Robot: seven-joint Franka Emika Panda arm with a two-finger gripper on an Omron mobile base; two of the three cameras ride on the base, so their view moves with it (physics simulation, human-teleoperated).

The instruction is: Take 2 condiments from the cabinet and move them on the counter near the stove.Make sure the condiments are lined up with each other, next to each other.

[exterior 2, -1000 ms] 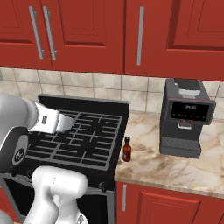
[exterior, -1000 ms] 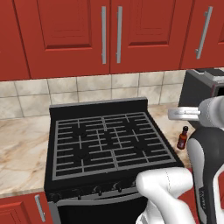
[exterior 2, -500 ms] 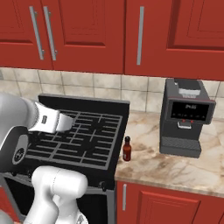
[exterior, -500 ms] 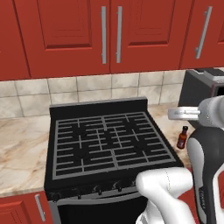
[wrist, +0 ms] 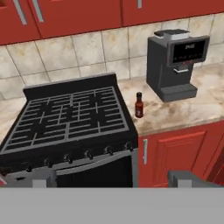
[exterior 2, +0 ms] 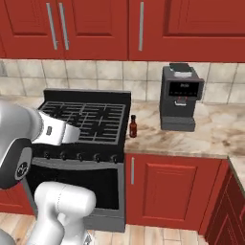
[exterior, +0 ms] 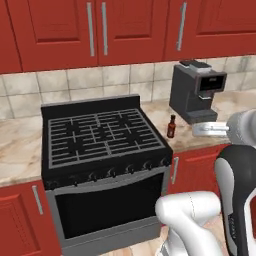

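— Where's the dark brown bottle [wrist: 139, 105]?
— Upright on the counter [wrist: 175, 111], just beside the stove [wrist: 70, 120] edge, bare marble between it and the coffee machine [wrist: 175, 63].
— And the gripper [wrist: 111, 177]?
— Fingers spread wide, holding nothing, back from the oven front. Wall cabinet [exterior: 95, 30] doors shut.

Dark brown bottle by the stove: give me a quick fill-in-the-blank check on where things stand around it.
1. The dark brown bottle stands upright on the ____, between the stove and the coffee machine.
2. The wall cabinet doors above are ____.
3. The bottle's cap is ____.
4. The gripper's jaws are ____, holding nothing.

Missing words: counter; closed; black; open
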